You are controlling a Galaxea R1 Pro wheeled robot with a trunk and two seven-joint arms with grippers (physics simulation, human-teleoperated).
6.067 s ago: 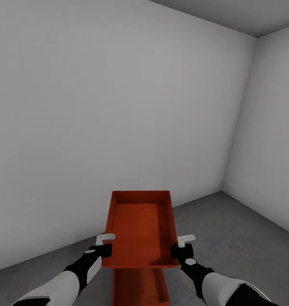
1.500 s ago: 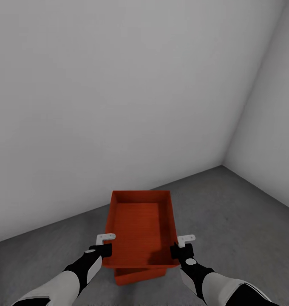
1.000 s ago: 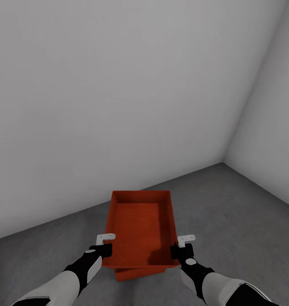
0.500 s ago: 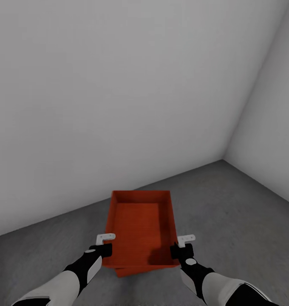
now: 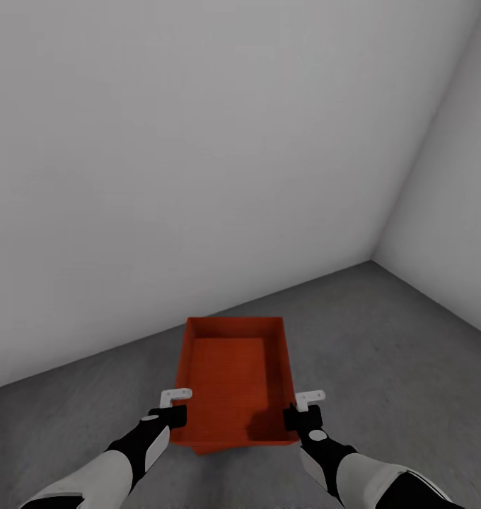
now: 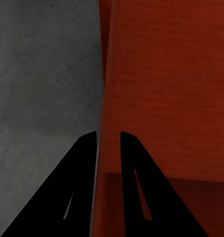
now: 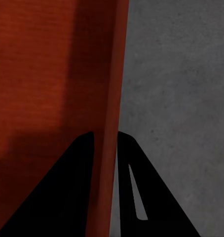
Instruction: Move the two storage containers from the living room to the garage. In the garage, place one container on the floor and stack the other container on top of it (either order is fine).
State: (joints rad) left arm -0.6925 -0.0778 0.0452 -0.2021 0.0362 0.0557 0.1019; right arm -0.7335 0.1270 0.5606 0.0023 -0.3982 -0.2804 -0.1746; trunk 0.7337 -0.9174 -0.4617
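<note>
- Nearest the trunk: left gripper (image 5: 175,406) and right gripper (image 5: 301,410) each pinched over a long side wall of the bin (image 5: 233,378), one finger inside and one outside, seen plainly in both wrist views (image 6: 108,143) (image 7: 105,143).
- Held level from both sides, open top up, likely because the thin walls offer no handle and a one-sided hold would let it tip.
- Just beneath, at the near edge: a sliver of the second bin (image 5: 211,449) peeking out under the carried one, almost wholly covered; probably lined up for the stack. Whether the two touch cannot be told.
- Below and around: grey concrete floor (image 5: 382,367), bare beside the bins on both sides.
- Beyond: pale wall (image 5: 198,177) close behind the bin's far end, meeting a side wall (image 5: 453,212) at the corner to the right; little room to go forward, nothing in the way of lowering straight down.
</note>
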